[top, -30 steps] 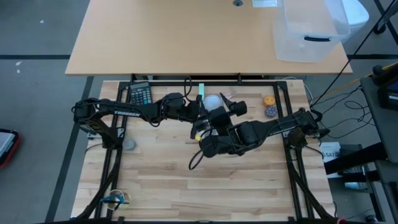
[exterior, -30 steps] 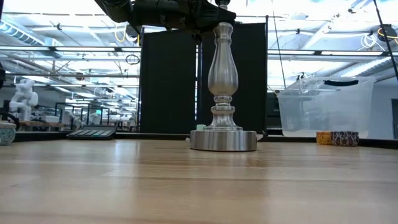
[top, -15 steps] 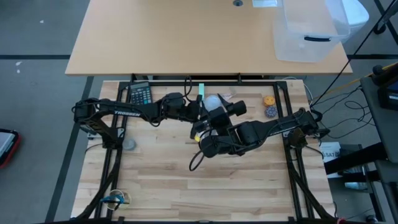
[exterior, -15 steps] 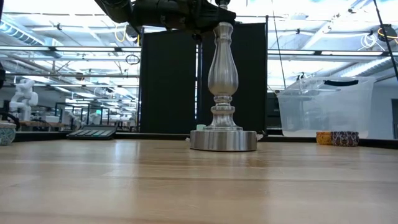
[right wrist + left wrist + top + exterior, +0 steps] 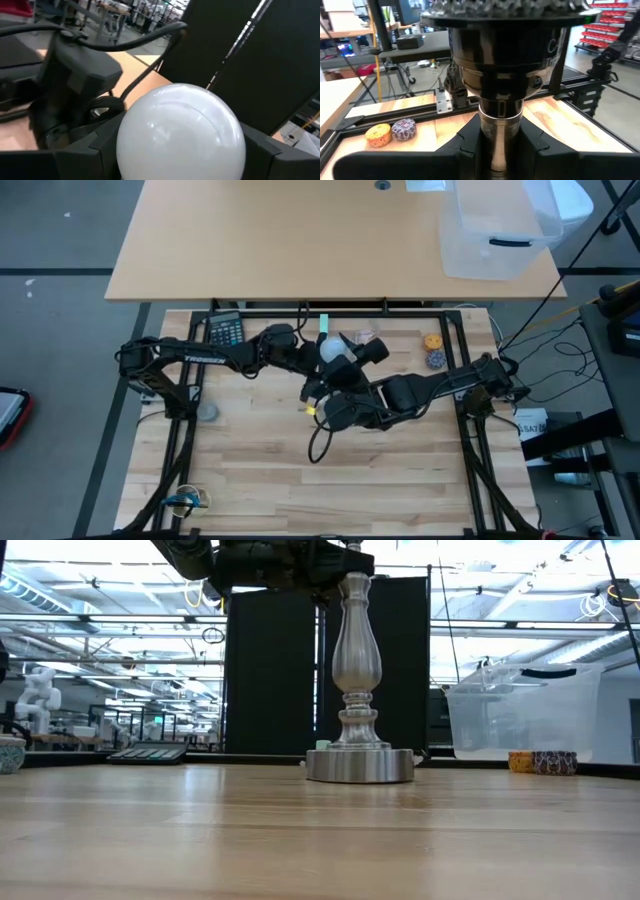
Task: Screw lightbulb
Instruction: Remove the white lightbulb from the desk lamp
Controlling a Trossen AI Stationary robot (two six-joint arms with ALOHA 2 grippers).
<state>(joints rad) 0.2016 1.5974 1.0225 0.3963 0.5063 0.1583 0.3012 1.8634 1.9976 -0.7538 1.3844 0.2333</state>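
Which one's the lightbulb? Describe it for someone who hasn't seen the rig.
Find the silver lamp stand at the back middle of the wooden table. The lightbulb sits at its top, between both arms: the only white frosted globe there.

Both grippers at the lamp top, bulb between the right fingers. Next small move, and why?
Probably twist the right gripper to turn the lightbulb further into the socket. Its fingers sit on both sides of the bulb, the left gripper clamps the lamp stand just below the socket, and the stand looks upright. Whether the thread has caught is hidden.
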